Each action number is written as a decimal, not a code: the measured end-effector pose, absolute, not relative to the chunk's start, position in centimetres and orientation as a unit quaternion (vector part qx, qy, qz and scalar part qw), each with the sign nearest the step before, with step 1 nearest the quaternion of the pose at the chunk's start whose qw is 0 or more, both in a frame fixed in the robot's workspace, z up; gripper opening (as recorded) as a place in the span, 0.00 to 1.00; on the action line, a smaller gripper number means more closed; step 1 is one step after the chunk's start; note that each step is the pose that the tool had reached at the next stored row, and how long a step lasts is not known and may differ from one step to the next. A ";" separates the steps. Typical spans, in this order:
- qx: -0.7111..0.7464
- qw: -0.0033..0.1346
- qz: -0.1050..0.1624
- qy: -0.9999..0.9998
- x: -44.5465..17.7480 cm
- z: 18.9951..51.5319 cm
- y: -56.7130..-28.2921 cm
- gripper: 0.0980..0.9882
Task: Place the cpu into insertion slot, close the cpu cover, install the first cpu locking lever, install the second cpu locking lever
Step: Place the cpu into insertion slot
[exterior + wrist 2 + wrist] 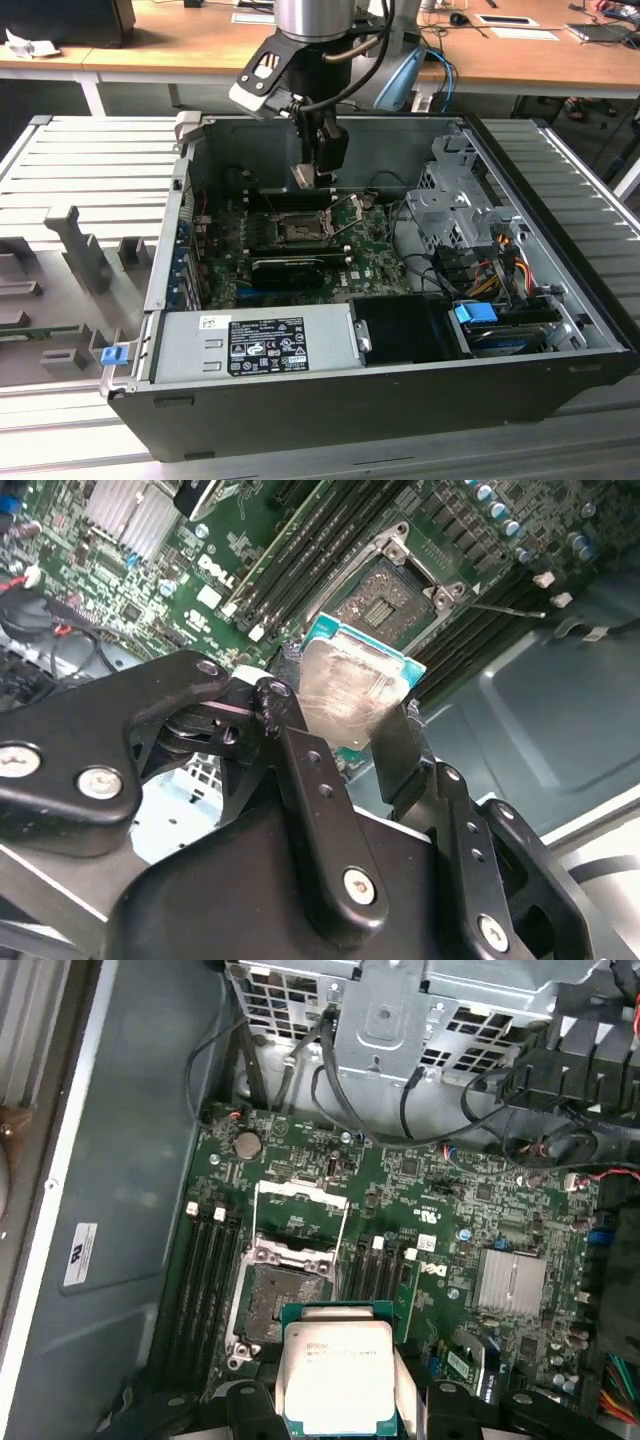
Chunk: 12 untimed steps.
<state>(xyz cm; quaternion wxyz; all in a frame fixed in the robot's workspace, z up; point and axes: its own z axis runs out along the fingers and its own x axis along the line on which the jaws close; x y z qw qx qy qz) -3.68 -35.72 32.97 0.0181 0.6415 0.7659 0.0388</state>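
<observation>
Hand: narrowed onto the cpu, with one black finger pressed against each of two opposite edges. Probably gripped by the edges to leave the underside free for a flat descent.
Cpu: carried in the air above the board, touching nothing but the fingers. Pale metallic face turned toward the cameras in both wrist views, with a teal border round it. Roughly level with the board, as far as can be judged.
Insertion slot: dark, open and empty, ringed by its silver rim. Partly overlapped by the chip in the first wrist view, so close under it. Exact alignment hard to judge.
Cpu cover: swung up on its hinge at the slot's side toward the drive cage. Held clear of the socket, giving an open way down.
Locking lever: thin wire rod, thrown out to the side and unlatched, as needed for a raised cover.
Circuit board: green, flat on the floor of the open computer case. Long black finned card just beside the slot.
Surface: ribbed grey metal, carrying the case.
Progress: first step under way; chip not yet seated, cover and levers not yet closed.
</observation>
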 end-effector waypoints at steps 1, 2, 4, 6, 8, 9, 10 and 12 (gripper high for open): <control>0.652 0.019 0.038 0.757 -3.7 32.6 -35.7 0.48; 0.659 0.019 0.038 0.751 -3.7 32.3 -35.7 0.48; 0.664 0.019 0.038 0.746 -3.8 31.8 -35.7 0.48; 0.676 0.020 0.038 0.736 -3.8 31.5 -35.7 0.48; 0.699 0.021 0.037 0.713 -3.8 31.2 -35.7 0.48; 0.712 0.022 0.037 0.701 -3.8 30.7 -35.7 0.48; 0.714 0.022 0.037 0.699 -4.0 30.3 -35.7 0.48; 0.714 0.022 0.037 0.699 -4.1 29.7 -35.7 0.48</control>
